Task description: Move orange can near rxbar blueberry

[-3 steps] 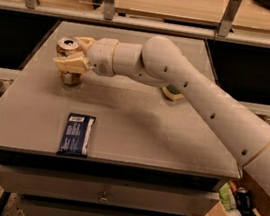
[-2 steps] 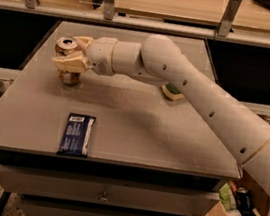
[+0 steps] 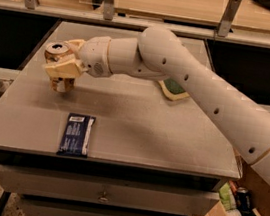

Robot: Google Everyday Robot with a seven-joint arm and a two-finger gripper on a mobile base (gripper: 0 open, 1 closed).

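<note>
Plainly, we have the gripper over the left part of the counter, near the left edge and about midway between back and front. Its tan fingers are clamped around the middle of the can, which leans a little, its silver top showing above them and its base showing below. We cannot tell whether the base touches the counter or hangs just over it. Our arm reaches in from the right front corner across the counter. The bar lies flat near the front edge, towards the left front corner, apart from the can. A sponge lies on the right part of the counter, partly hidden behind the arm.
</note>
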